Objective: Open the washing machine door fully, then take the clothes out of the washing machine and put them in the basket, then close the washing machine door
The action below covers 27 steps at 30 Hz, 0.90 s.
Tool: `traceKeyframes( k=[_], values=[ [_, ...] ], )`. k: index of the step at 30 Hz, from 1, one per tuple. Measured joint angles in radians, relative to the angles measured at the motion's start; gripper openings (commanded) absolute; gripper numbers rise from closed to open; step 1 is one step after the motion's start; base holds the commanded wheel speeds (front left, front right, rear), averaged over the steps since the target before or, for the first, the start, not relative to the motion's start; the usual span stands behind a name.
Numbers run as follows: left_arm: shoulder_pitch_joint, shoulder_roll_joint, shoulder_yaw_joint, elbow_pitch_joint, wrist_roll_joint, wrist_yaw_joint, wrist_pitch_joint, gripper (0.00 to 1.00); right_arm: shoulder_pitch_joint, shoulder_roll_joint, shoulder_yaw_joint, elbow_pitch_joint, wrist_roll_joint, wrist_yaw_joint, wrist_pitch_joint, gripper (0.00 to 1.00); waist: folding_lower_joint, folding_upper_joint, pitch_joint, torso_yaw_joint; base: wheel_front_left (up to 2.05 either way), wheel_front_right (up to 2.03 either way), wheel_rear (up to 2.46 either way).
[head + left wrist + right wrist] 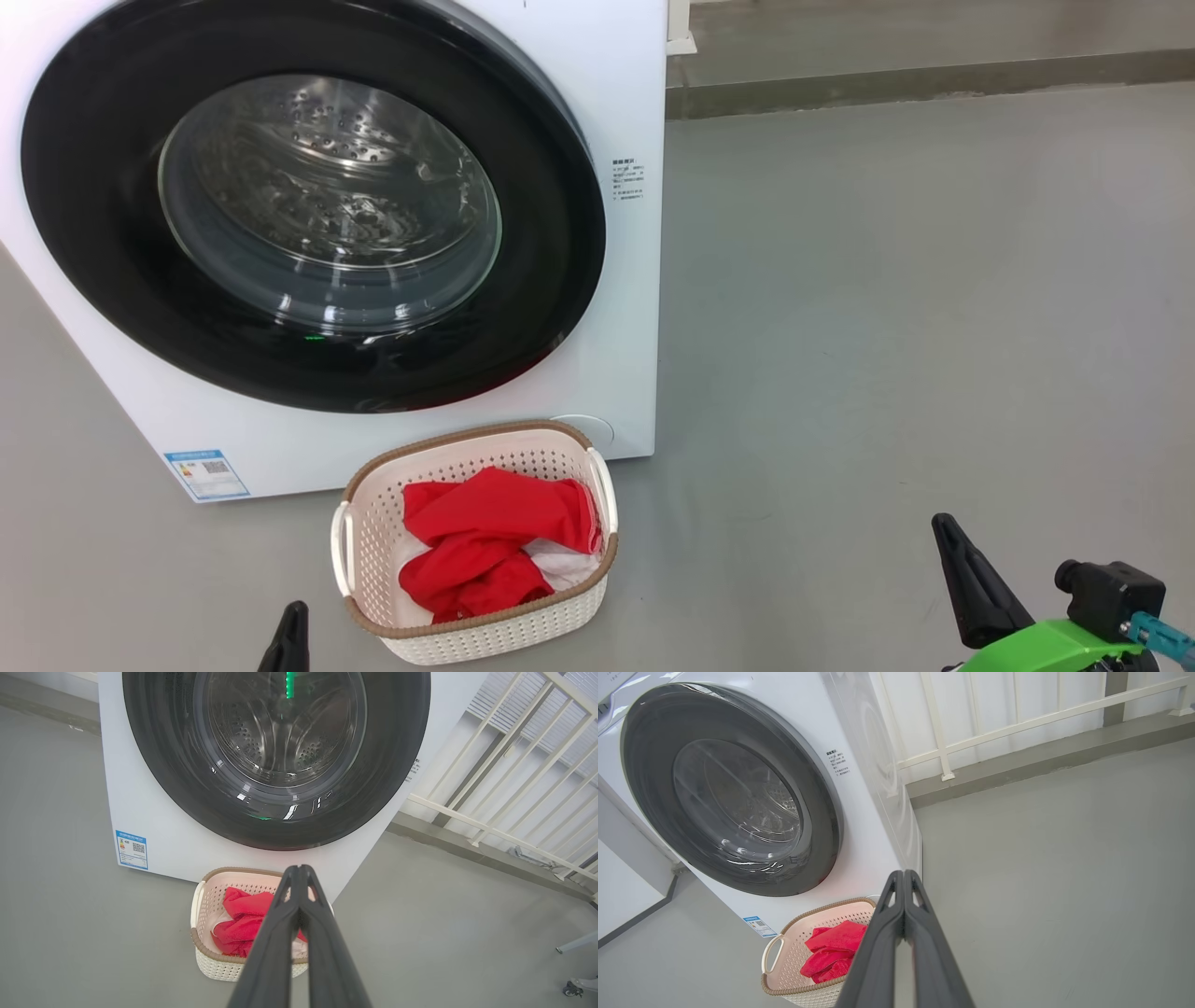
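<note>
The washing machine door point(317, 205) is seen from the front in the head view. It is shut flat against the white washing machine point(621, 308), and the steel drum point(327, 140) is seen through its glass. The basket point(467, 437) stands on the floor just before the lower right corner of the machine. The clothes point(485, 541) lie inside it as a red bundle with some white fabric under it. This white fabric and both side handles are seen best from the head.

In the left wrist view the left gripper point(299, 869) is shown with its two fingers pressed together along their length, and nothing is held between them. They cover the right part of the basket in that view. The blue label point(131, 849) at the lower corner of the machine is seen most clearly here. A white railing point(514, 765) and a small castor wheel point(571, 988) are also shown at the right.

In the right wrist view the right gripper point(903, 873) is closed in the same way and is also empty. The side panel point(887, 765) of the machine is seen here, with the railing behind it. From the head, one dark finger of this gripper and a green part point(1046, 649) of the arm are seen at the lower right, well apart from the basket.

The floor point(887, 327) is smooth and grey, and a low kerb point(934, 84) runs along its far edge.
</note>
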Motion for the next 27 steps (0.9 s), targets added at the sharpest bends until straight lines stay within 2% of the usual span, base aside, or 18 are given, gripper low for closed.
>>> traceKeyframes(
  k=[27],
  values=[
    [-0.038,0.000,0.004,-0.001,-0.297,0.000,0.072,0.00,-0.026,0.020,-0.042,-0.013,0.271,0.000,0.081,0.00,-0.0001,0.0000,0.021,0.019,0.00,0.00,0.00]
  ],
)
